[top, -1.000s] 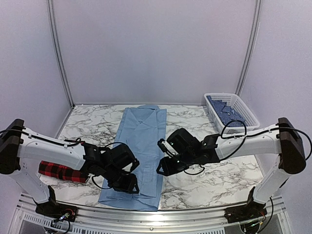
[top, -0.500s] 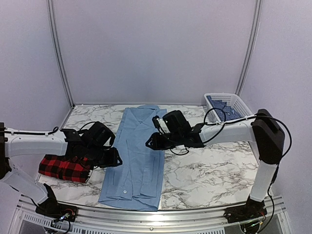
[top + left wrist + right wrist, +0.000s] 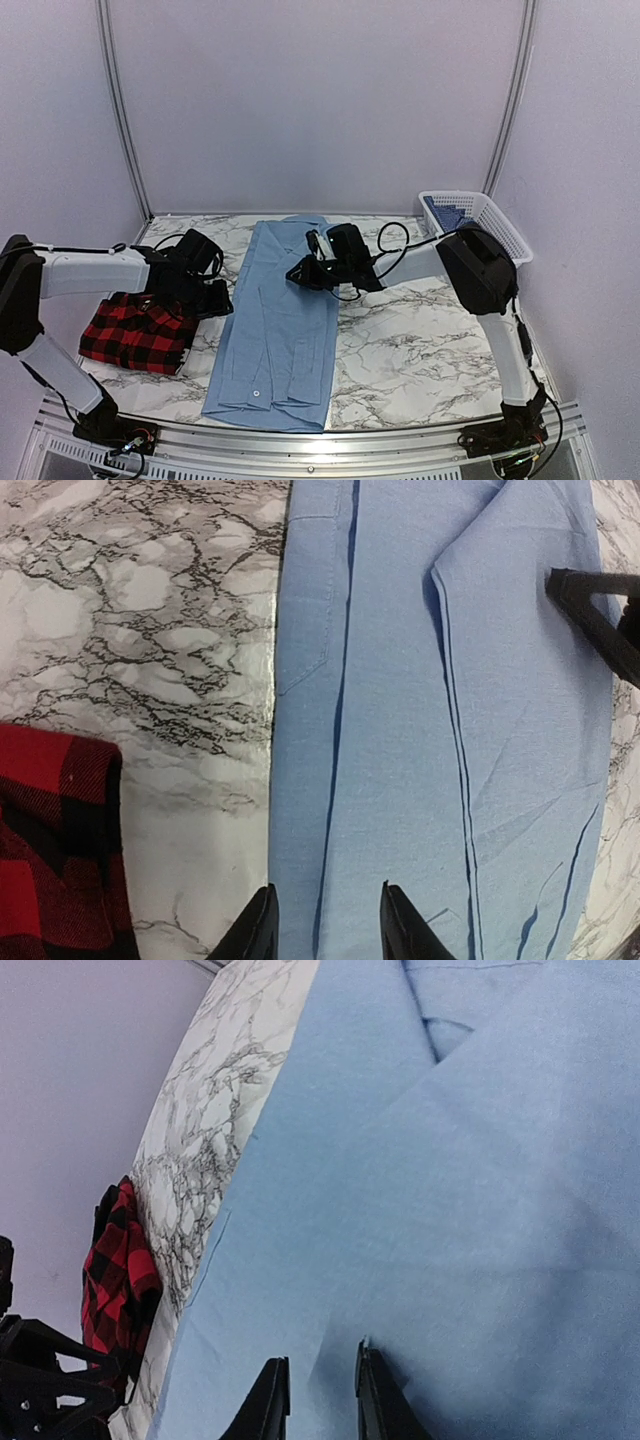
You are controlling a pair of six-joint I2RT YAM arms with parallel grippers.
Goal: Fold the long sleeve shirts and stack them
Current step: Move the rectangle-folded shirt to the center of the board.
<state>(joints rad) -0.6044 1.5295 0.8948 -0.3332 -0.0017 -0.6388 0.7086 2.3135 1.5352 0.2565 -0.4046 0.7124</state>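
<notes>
Grippers stood part-spread, empty: my left gripper (image 3: 328,900) at edge of light blue shirt (image 3: 285,320), right gripper (image 3: 320,1360) over its chest, likely for crosswise fold; plaid shirt (image 3: 135,330) lay aside.

On the counter (image 3: 420,340) one shirt (image 3: 285,330) lies flat through the middle, running from 12 o'clock, where its collar end is, down to 6 o'clock near the arm bases. A second shirt (image 3: 135,335) lies at 8 o'clock, apart from the first, with bare counter between them. A basket (image 3: 500,225) sits at 2 o'clock by the far right corner, with cloth (image 3: 447,214) inside it.

The left claw (image 3: 215,300) is at 9 o'clock, between the two shirts and over the middle shirt's left edge. The right claw (image 3: 297,272) is over the middle shirt's far half, toward 12 o'clock, its arm reaching in from the 3 o'clock side.
</notes>
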